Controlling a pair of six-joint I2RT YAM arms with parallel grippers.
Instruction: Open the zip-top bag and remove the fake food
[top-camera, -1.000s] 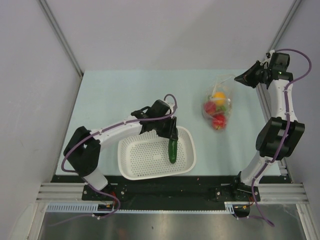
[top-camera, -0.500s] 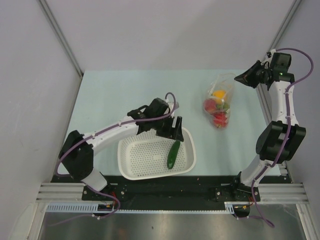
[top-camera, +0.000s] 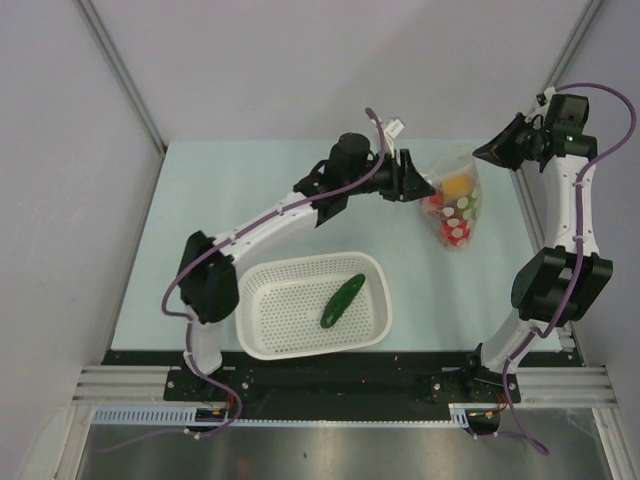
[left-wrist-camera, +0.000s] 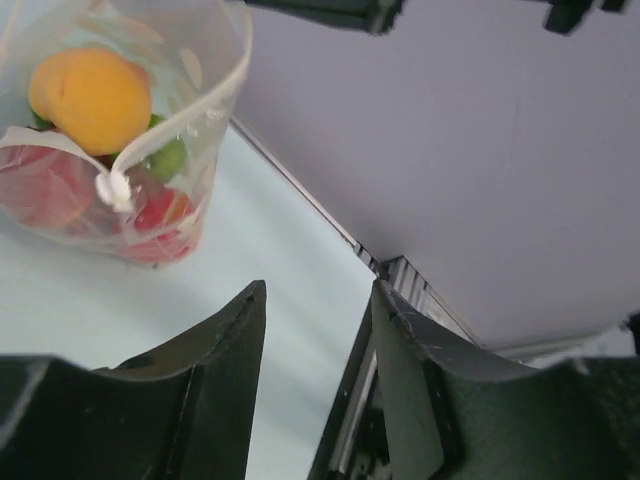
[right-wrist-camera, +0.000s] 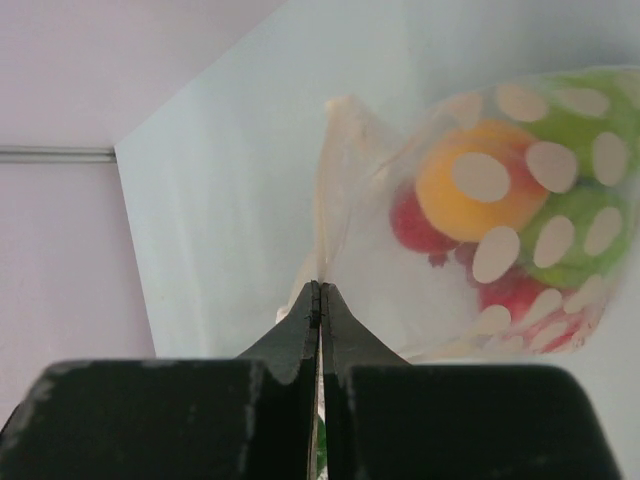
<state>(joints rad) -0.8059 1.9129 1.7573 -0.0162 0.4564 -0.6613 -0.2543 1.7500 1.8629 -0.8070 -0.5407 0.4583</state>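
Right now, in the top view, the zip-top bag (top-camera: 462, 172) sits at upper right of the frame, bottom on the desk (top-camera: 250, 200) and mouth pulled up toward the right pincer (top-camera: 480, 155). That pincer is clamped tight on the bag's top edge, w/ film pinched at its tips. Inside is fake food (top-camera: 452, 225): an orange piece (top-camera: 456, 186) on top, red and green ones below. The left pincer (top-camera: 410, 182) hovers just left of the bag, jaws apart w/ nothing between; from its wrist cam the bag (left-wrist-camera: 205, 80) is at upper left. A cucumber (top-camera: 343, 300) lies in the white basket (top-camera: 262, 345) at lower centre, well apart from the bag.
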